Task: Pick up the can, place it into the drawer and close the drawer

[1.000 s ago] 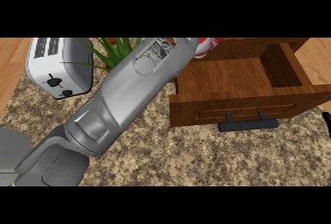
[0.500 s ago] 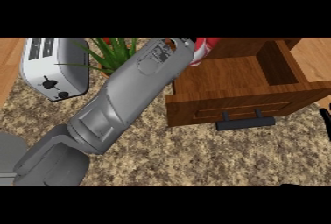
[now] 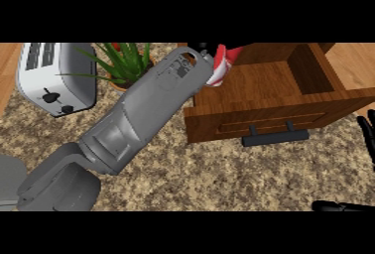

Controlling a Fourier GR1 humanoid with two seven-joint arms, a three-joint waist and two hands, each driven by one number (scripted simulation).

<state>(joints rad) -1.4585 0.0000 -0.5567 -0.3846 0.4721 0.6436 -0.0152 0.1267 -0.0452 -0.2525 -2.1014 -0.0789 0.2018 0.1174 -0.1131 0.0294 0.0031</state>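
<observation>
Resting at the near edge, down by the right corner and well away from the drawer (image 3: 271, 94), the right hand (image 3: 366, 136) shows only some black fingers (image 3: 341, 206). They look straight and relaxed and hold nothing, so this hand seems to be just waiting. A little nearer than the drawer lies the speckled desk (image 3: 219, 173), brown and stony. The drawer sits on the desk with its front wall facing the robot, and a dark handle (image 3: 275, 136) sticks out from that wall. The drawer is pulled open, so the wooden floor inside can be seen, ready for something to go in. The big grey left arm (image 3: 139, 124) comes up from the near left corner and slants toward the far left corner of the drawer. At the arm's tip is the left hand (image 3: 198, 49), mostly hidden behind the wrist. It seems to hold the can (image 3: 222, 67), which is red and white and sits right over the drawer's left wall, at its far end. I cannot tell how the fingers wrap it, but it looks carried there so it can go down inside. Left of the drawer, farther back, stands a green plant (image 3: 121, 62), and left of that a silver toaster (image 3: 55, 77).
</observation>
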